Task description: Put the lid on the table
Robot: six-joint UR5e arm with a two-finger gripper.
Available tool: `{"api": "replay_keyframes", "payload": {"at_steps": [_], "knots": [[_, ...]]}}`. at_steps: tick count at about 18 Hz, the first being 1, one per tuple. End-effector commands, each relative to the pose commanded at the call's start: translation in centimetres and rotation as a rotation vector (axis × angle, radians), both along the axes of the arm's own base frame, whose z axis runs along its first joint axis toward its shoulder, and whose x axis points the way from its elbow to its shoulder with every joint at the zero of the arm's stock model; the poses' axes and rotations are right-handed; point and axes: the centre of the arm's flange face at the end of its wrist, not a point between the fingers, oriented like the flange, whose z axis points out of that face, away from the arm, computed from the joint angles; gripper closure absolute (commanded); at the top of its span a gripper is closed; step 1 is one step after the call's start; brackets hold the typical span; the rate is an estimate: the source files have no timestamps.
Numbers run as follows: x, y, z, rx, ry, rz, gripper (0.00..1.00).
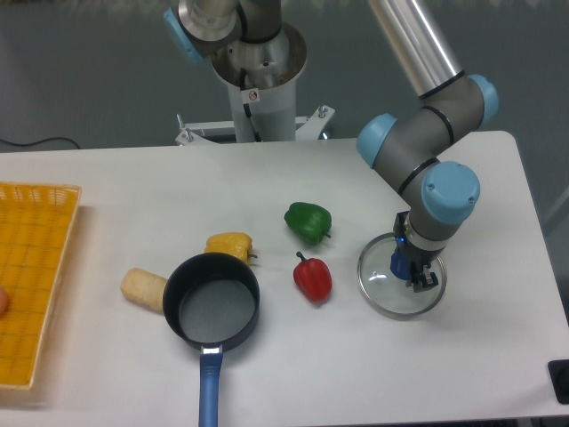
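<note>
The lid [382,289], clear glass with a thin silver rim, lies flat on the white table [293,365] at the right, well away from the black saucepan [212,302]. Its small blue knob [397,264] shows at the lid's centre. My gripper [414,274] points straight down over the lid, its fingertips low at the knob. The dark fingers [428,280] are closed on the knob, holding it. The arm hides part of the lid's far side.
A red pepper and a green pepper lie between the saucepan and the lid, and a yellow pepper lies just behind the saucepan. A pale bread roll [144,288] sits left of the saucepan. A yellow-orange mesh tray [31,285] stands at the left edge.
</note>
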Motion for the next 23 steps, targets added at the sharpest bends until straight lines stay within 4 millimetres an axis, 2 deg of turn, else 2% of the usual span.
{"api": "replay_keyframes", "payload": {"at_steps": [23], "knots": [[0.60, 0.27, -0.35, -0.004, -0.006, 0.012, 0.39]]}}
